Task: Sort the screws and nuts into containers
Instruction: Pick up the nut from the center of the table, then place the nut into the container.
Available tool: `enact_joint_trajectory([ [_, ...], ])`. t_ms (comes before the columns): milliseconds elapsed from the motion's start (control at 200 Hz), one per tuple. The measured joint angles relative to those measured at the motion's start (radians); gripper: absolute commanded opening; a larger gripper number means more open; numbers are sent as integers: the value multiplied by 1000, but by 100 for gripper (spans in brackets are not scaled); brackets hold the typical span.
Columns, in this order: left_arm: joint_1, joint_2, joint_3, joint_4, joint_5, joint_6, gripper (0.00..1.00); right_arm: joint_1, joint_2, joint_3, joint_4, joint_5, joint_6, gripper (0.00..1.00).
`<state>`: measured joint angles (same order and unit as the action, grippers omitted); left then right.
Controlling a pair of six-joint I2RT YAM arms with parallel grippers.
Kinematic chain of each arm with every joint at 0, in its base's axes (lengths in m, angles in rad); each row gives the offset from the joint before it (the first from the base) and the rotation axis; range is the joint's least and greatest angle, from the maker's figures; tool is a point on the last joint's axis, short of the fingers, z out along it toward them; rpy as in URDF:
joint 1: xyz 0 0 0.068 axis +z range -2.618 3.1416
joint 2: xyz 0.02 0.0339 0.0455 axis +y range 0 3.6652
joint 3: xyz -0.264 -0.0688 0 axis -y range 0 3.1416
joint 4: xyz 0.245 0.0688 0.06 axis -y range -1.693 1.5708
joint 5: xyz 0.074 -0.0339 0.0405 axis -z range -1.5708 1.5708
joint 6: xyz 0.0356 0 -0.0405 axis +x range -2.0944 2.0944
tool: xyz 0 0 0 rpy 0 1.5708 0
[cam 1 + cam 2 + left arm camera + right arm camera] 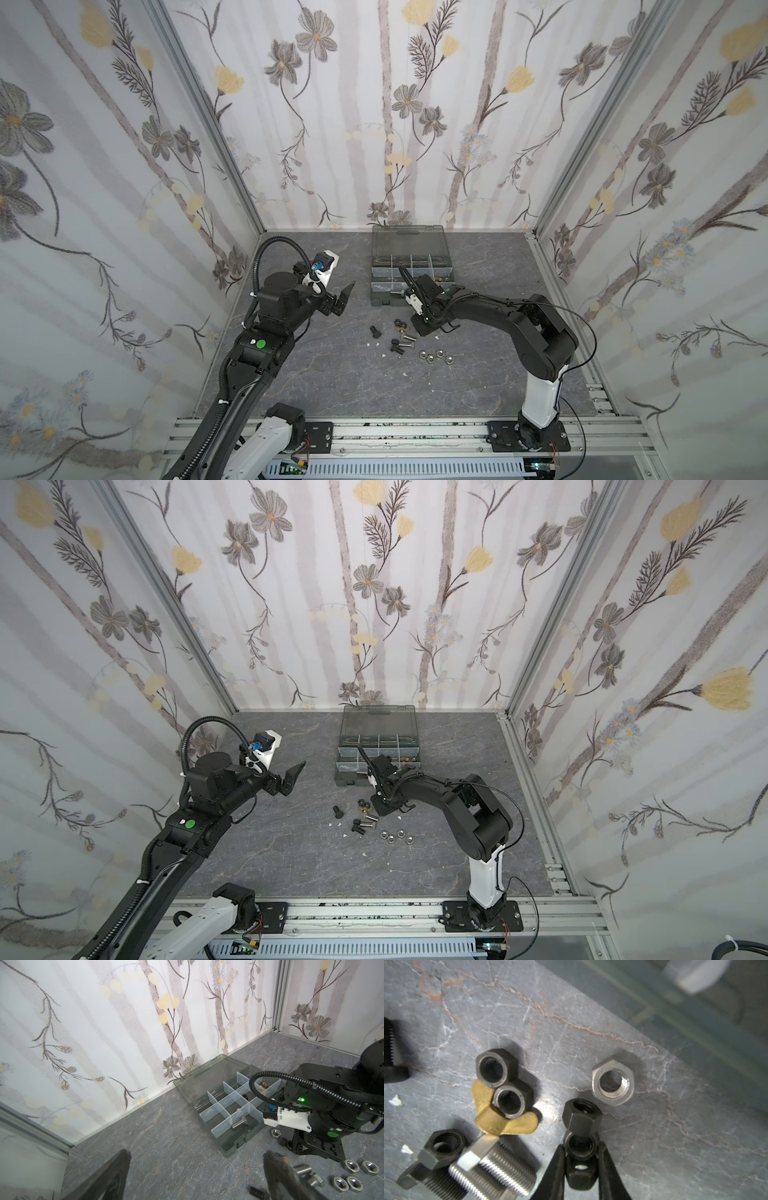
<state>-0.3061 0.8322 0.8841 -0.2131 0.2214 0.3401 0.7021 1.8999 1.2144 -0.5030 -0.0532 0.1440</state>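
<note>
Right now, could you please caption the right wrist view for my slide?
Right gripper straddles a black hex nut on the tabletop, beside a silver nut, brass wing nut and screws.

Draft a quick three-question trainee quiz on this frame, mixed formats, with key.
1. True or false: the lid of the organizer case is shut.
2. What sits between the fingers of the right gripper? A) a washer B) a black hex nut C) a nail
3. How many silver nuts lie clustered together on the side nearest the robot?
Key: 1 false, the lid is open; 2 B; 3 four.
</note>
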Motion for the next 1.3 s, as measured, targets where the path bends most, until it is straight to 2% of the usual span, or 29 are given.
enact_joint_trajectory([
  [240, 0, 2, 0, 0, 0, 0, 100, -9, -59, 26, -83, 0, -7, 21],
  [475, 0, 3, -1, 0, 0, 0, 100, -35, -58, 172, -157, 7, -26, 22],
  [774, 0, -3, -3, 0, 0, 0, 100, -98, 119, 523, -199, 16, -97, 22],
  [969, 0, -3, -3, 0, -1, 1, 100, -117, 260, 698, -192, 18, -119, 22],
  [1139, 0, -3, -3, 0, -11, 5, 100, -117, 351, 763, -180, 14, -127, 21],
  [1299, 0, 8, -2, 0, -12, 5, 100, -135, 365, 768, -175, 23, -127, 21],
])
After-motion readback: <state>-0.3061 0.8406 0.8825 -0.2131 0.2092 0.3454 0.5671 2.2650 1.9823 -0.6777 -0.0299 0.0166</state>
